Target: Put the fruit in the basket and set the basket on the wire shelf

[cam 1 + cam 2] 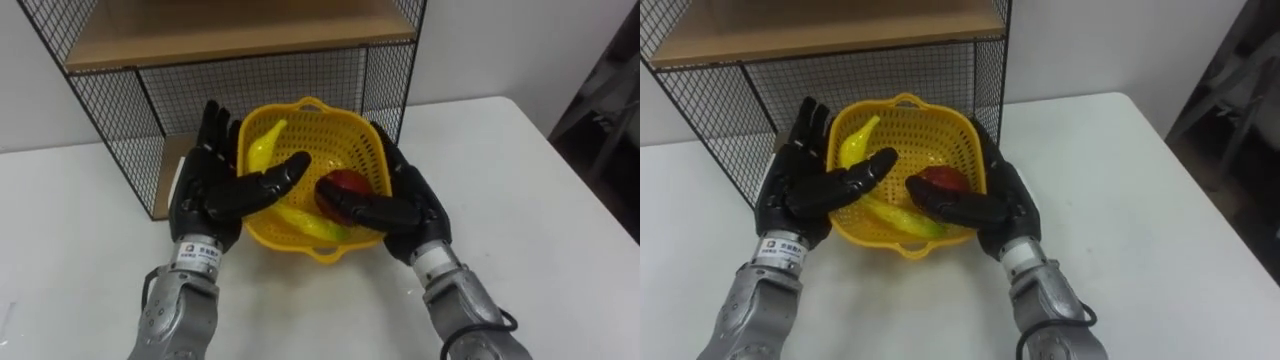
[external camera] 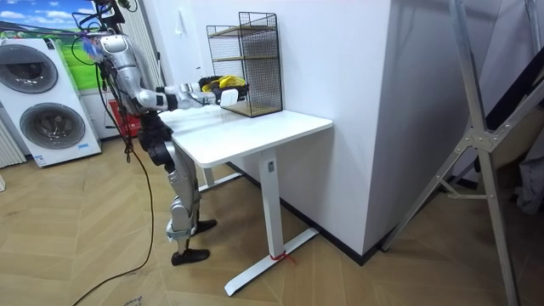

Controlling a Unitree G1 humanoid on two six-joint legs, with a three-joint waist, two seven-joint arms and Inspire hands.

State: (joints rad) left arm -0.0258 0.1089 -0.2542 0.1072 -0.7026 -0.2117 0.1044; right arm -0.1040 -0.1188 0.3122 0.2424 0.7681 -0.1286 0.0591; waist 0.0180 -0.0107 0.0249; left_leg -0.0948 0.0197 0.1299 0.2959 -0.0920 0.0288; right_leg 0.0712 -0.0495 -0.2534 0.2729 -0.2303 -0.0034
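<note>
Both the left hand (image 1: 210, 195) and right hand (image 1: 418, 208) flank the basket (image 1: 312, 105), fingers (image 1: 212, 128) straight and spread.

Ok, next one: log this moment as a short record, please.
basket: yellow, between the robot hands, in front of the wire shelf, not yet on it
fruit: bananas and a red apple, all in the basket
left robot hand: open, at basket's left side
right robot hand: open, at basket's right side, thumb near apple
</note>
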